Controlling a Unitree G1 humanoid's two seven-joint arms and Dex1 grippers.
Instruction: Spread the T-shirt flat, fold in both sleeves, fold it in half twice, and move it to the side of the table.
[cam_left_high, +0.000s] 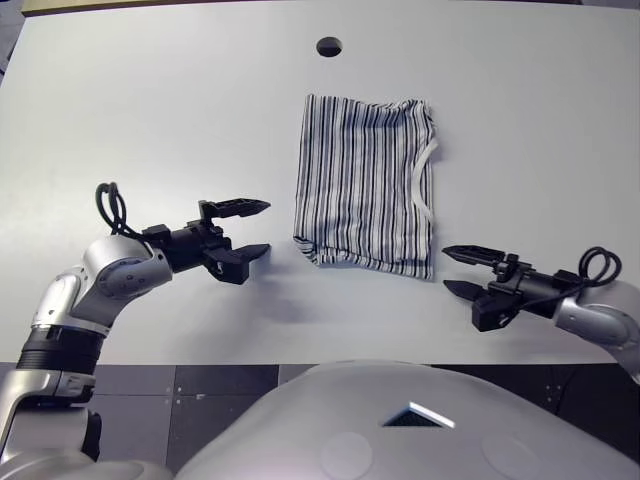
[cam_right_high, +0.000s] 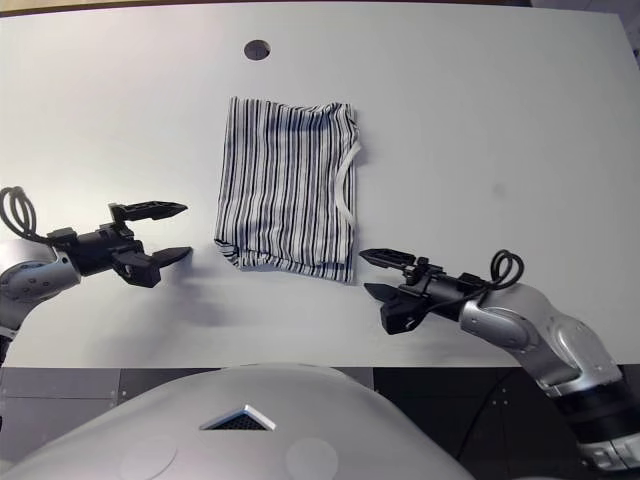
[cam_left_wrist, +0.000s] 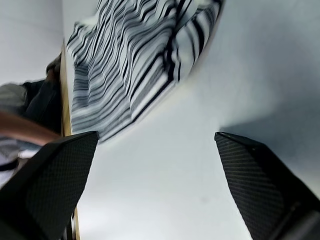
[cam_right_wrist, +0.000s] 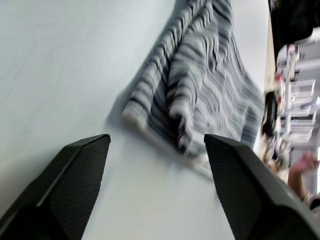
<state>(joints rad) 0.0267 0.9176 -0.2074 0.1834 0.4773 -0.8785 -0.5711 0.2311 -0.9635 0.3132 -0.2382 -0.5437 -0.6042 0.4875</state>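
Observation:
A black-and-white striped T-shirt (cam_left_high: 366, 182) lies folded into a rectangle in the middle of the white table (cam_left_high: 150, 120), its white collar along the right edge. My left gripper (cam_left_high: 258, 229) hovers open just left of the shirt's near-left corner, holding nothing. At the shirt's near-right corner, my right gripper (cam_left_high: 447, 270) is open and empty too. The left wrist view has the striped cloth (cam_left_wrist: 130, 65) beyond my open fingers (cam_left_wrist: 50, 175). In the right wrist view the shirt's folded edge (cam_right_wrist: 195, 95) lies ahead of the fingers (cam_right_wrist: 80, 170).
A dark round hole (cam_left_high: 328, 46) sits in the tabletop behind the shirt. Bare table surface stretches to the left and right of the shirt. The table's near edge (cam_left_high: 300, 362) runs just below both grippers.

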